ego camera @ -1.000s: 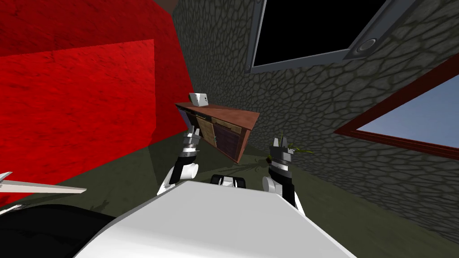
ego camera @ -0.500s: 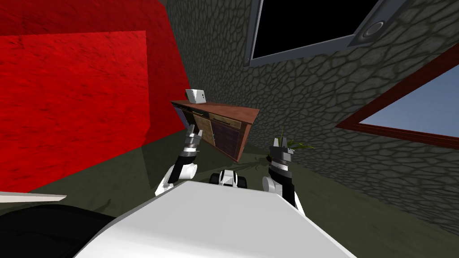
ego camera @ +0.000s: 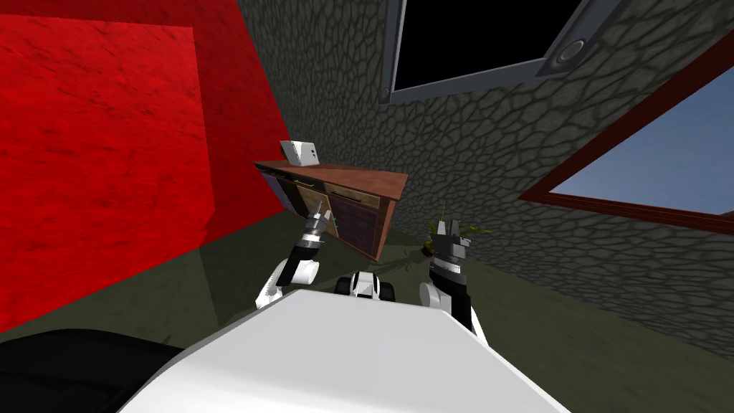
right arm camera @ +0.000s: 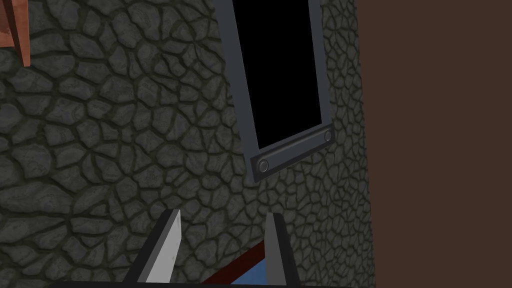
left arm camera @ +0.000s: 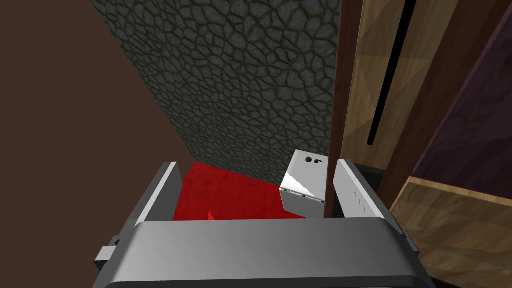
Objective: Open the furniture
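Note:
A low cabinet point(ego camera: 342, 177) with a red-brown top stands against the stone wall, its front split into light wooden and dark purple panels. My left gripper point(ego camera: 317, 212) is raised right at that front, open. In the left wrist view the left gripper point(left arm camera: 257, 192) has the cabinet's dark top edge point(left arm camera: 337, 100) just inside one finger point(left arm camera: 356, 192). Beside that edge is a light wooden drawer front point(left arm camera: 365, 110) with a long dark slot handle point(left arm camera: 387, 80). My right gripper point(ego camera: 446, 229) hangs off the cabinet's right end, open and empty.
A white box point(ego camera: 299, 152) lies on the cabinet's top at its far end, also seen as a white box point(left arm camera: 302, 182) between my left fingers. A small green plant point(ego camera: 462, 233) stands on the floor beyond the right gripper. A red wall point(ego camera: 107, 158) rises at the left.
I have moved and turned, so the whole head view has shifted left. My left gripper has kept about the same pose and stands against the cabinet's front. The right arm holds its pose.

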`<state>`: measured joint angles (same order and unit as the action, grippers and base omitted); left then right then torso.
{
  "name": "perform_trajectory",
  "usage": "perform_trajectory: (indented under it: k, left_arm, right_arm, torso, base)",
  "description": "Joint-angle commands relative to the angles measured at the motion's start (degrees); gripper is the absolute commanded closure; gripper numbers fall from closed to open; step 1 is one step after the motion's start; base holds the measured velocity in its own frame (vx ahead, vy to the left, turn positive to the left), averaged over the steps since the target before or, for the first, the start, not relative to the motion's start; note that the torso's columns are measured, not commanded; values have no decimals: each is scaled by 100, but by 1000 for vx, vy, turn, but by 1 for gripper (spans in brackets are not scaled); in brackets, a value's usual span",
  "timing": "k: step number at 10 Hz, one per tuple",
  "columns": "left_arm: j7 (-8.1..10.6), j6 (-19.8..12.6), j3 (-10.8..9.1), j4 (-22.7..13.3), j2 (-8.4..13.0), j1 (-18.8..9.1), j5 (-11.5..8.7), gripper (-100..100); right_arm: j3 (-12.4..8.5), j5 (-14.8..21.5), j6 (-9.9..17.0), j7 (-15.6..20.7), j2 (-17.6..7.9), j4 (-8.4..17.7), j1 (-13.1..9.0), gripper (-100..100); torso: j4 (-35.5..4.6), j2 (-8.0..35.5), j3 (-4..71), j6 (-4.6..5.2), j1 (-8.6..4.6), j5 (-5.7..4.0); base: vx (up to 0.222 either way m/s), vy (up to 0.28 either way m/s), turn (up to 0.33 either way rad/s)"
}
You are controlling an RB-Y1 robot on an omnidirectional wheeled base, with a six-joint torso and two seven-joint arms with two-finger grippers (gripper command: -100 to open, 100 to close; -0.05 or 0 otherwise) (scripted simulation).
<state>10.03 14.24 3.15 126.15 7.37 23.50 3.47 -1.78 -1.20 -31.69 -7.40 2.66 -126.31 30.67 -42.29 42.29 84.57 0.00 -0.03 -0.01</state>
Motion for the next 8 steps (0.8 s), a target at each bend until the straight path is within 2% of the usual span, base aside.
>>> perform_trajectory:
  k: [1, 8]
  left_arm:
    - [22, -277, 121, -93, 91, -92, 59, -100]
    - [50, -1030, 477, -327, 669, -367, 241, -100]
  right_arm:
    - [0, 0, 0, 0, 0, 0, 0, 0]
    - [0, 0, 0, 0, 0, 0, 0, 0]
  torso:
    - [-2, 6, -4, 0, -3, -1]
    - [1, -3, 2, 0, -1, 0]
  base:
    - [67, 3, -123]
    - [74, 11, -142]
